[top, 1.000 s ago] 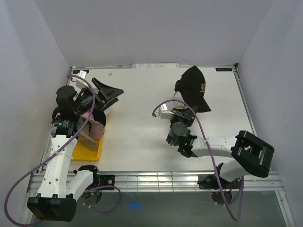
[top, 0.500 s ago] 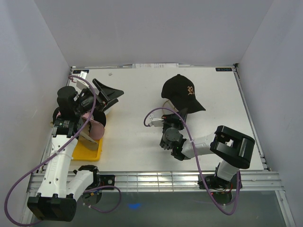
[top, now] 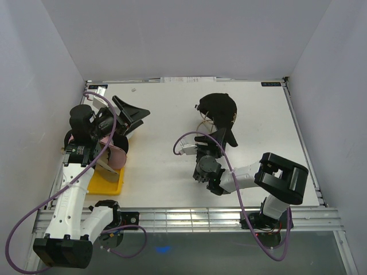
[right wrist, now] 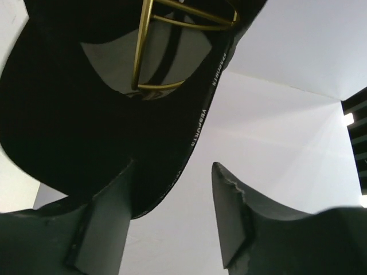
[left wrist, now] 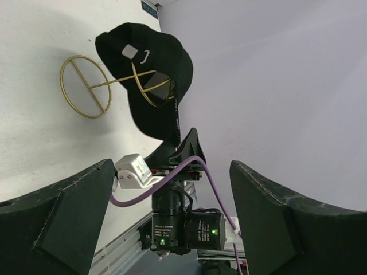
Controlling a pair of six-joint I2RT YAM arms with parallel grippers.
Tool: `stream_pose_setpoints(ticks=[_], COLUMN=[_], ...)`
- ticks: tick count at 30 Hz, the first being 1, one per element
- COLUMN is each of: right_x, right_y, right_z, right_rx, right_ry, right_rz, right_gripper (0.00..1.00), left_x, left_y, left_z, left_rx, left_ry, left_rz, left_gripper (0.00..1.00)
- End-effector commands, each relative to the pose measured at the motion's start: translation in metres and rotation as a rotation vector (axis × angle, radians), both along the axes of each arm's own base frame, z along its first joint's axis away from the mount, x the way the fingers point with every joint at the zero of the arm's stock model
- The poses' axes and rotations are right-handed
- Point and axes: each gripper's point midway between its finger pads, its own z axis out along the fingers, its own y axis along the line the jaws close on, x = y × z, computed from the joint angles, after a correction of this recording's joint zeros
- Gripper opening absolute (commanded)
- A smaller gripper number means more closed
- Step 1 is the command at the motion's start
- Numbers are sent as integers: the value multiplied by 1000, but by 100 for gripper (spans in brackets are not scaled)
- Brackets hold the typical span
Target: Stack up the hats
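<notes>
A black hat (top: 219, 107) hangs over the gold wire stand (left wrist: 86, 86) at the back middle of the table; the left wrist view shows this black hat (left wrist: 156, 69) draped on the stand's upper ring. Just in front of it my right gripper (top: 225, 136) is open. In its wrist view the hat's brim (right wrist: 74, 126) lies by one finger (right wrist: 106, 220), with the jaws apart and nothing clamped between them. Off to the left, my left gripper (top: 137, 120) hovers wide open and empty above a pink hat (top: 116, 151) that rests partly on the yellow tray (top: 106, 182).
White walls close in the table on three sides. A metal rail (top: 189, 217) runs along the near edge by the arm bases. Purple cables loop off both arms. The right arm's wrist (left wrist: 172, 220) shows between the left gripper's fingers.
The right arm shifted the black hat a little leftward on the stand, then its jaws opened and let go. The hat's gold monogram has turned almost out of sight. The left arm has not moved.
</notes>
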Motion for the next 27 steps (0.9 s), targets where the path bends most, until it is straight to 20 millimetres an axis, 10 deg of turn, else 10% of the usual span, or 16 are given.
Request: stream_pose_setpoints(ticks=[1,27], right_x=[-28,-61], right_y=[-38,-9], right_z=[12,8], right_rx=[454,549], right_ry=[-84,-47], right_rz=[-173,-13], right_gripper=[62,89], left_x=[-3,-6], left_y=[1,6], left_z=[0,-8], left_rx=[16,32], left_ry=[-18,9], left_rz=[6,39], left_gripper=[91,91])
